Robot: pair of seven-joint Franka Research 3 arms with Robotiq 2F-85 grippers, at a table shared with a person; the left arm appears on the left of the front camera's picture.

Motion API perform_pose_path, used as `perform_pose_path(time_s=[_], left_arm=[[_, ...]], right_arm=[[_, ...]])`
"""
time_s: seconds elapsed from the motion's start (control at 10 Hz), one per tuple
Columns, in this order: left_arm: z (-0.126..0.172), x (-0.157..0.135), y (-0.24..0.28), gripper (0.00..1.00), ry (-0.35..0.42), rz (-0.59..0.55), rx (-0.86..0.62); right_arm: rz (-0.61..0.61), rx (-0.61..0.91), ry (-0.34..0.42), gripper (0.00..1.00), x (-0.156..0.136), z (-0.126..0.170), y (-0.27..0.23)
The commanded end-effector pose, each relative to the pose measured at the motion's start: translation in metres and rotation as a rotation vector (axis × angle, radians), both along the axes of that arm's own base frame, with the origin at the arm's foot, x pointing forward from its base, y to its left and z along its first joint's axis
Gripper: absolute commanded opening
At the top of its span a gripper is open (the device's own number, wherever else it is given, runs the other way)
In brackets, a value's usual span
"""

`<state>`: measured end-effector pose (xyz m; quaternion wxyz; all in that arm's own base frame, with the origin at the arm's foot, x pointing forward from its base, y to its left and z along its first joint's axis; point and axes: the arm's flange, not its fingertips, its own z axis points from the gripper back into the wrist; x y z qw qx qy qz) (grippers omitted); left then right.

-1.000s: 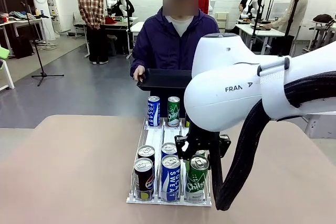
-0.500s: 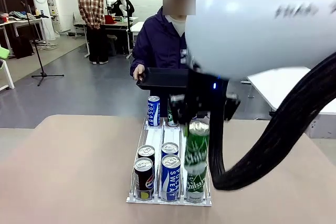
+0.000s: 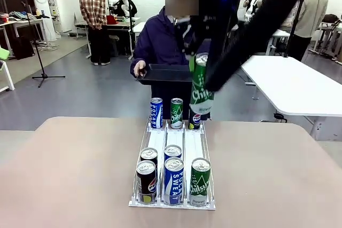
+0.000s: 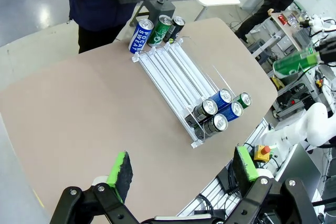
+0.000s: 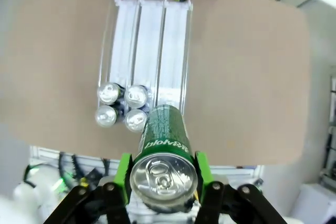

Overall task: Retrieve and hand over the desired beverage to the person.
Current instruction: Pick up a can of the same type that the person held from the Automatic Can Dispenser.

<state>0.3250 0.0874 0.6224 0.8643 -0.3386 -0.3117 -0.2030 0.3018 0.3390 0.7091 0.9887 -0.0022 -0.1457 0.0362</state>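
The left tool point(image 4: 181, 169) is hanging released high over the near side of the tan tabletop point(image 3: 69, 174), its green pads wide apart around nothing. A white three-lane rack point(image 3: 192, 140) is lying on the tabletop, running away from the robot. At its near end a dark can point(image 3: 145, 181), a blue can point(image 3: 173, 180) and a green can point(image 3: 200, 181) are standing in front, with two more behind.

High above the rack, the right tool point(image 5: 163, 169) is pointing down and clenching the lifted can point(image 3: 200, 86), green and slightly tilted, by its upper sides.

Three cans point(image 3: 176, 112) are standing at the rack's far end. Beyond the tabletop the person point(image 3: 160, 41) is holding out a black tray point(image 3: 160, 73). Behind are grey floor, a white table point(image 3: 288, 84) and other people standing by the wall.
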Motion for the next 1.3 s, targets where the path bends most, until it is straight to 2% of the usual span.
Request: perform_pose_path(time_s=[0.0,0.2,0.5,0.6,0.7,1.2], left_arm=[[0.000,0.001,0.001,1.00,-0.018,-0.012,-0.006],[0.000,0.001,0.001,1.00,-0.018,-0.012,-0.006],[0.000,0.001,0.001,1.00,-0.018,-0.012,-0.006],[0.000,0.001,0.001,1.00,-0.018,-0.012,-0.006],[0.000,0.001,0.001,1.00,-0.018,-0.012,-0.006],[0.000,0.001,0.001,1.00,-0.018,-0.012,-0.006]], right_arm=[[-0.025,0.014,0.049,0.00,0.029,0.022,0.018],[-0.022,0.027,0.081,0.00,0.061,0.025,0.027],[-0.028,0.055,0.102,0.00,0.083,0.026,0.028],[-0.036,0.048,0.105,0.00,0.086,0.024,0.023],[0.006,0.073,0.115,0.00,0.082,0.011,0.022],[0.006,0.073,0.115,0.00,0.082,0.011,0.022]])
